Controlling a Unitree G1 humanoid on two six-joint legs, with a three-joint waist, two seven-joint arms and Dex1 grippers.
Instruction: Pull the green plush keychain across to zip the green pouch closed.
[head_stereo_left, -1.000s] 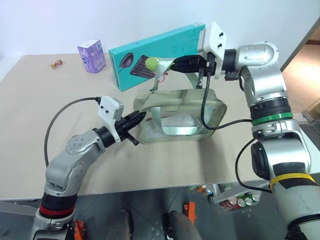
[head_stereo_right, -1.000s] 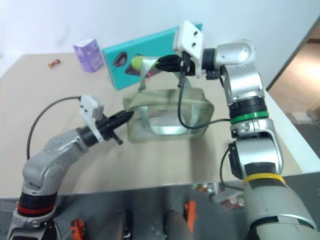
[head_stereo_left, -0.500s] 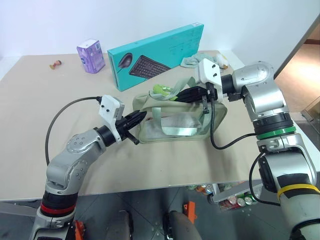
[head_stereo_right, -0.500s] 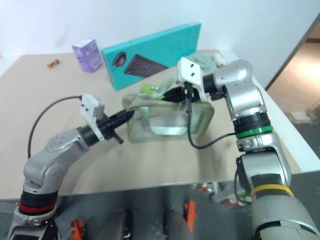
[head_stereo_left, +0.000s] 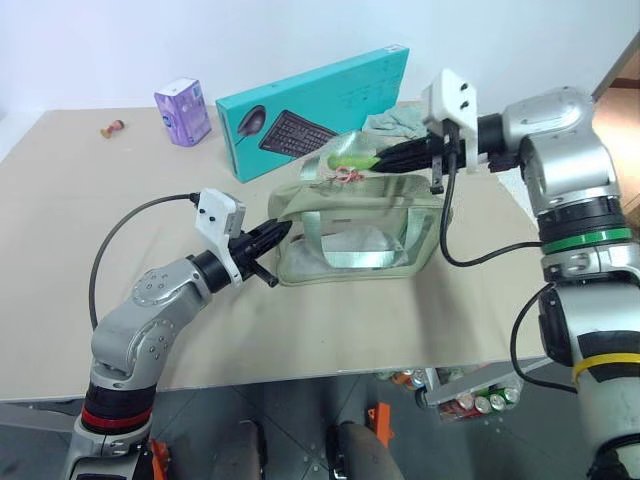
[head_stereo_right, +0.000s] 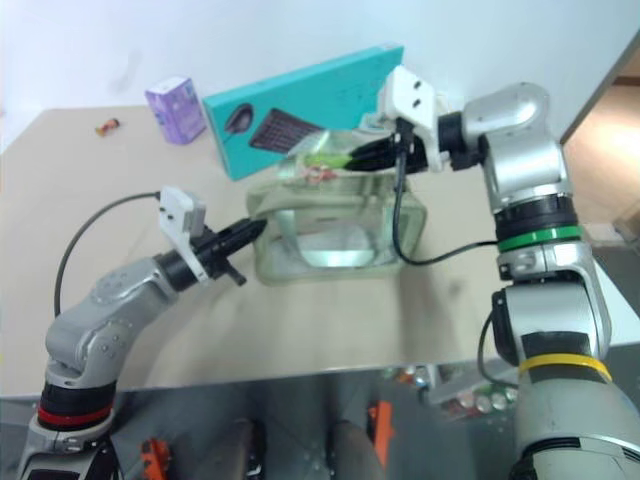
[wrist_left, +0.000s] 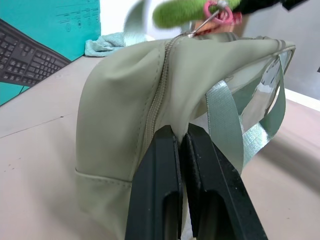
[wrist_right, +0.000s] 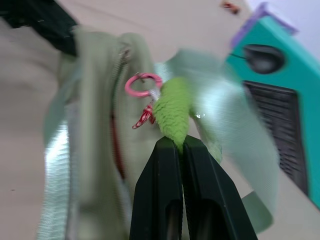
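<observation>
— Olive-green fabric pouch sits mid-surface, bare room at 6 and 9 o'clock; teal keyboard box close at 12.

— Left pincer pinches its left end. Right pincer, clamping the lime plush keychain, has shifted rightward since half a second ago.

keyboard box behind pouch — front tabletop open

blurred: green pouch and its strap, right wrist view | hidden: keyboard box lower edge, behind pouch
</observation>
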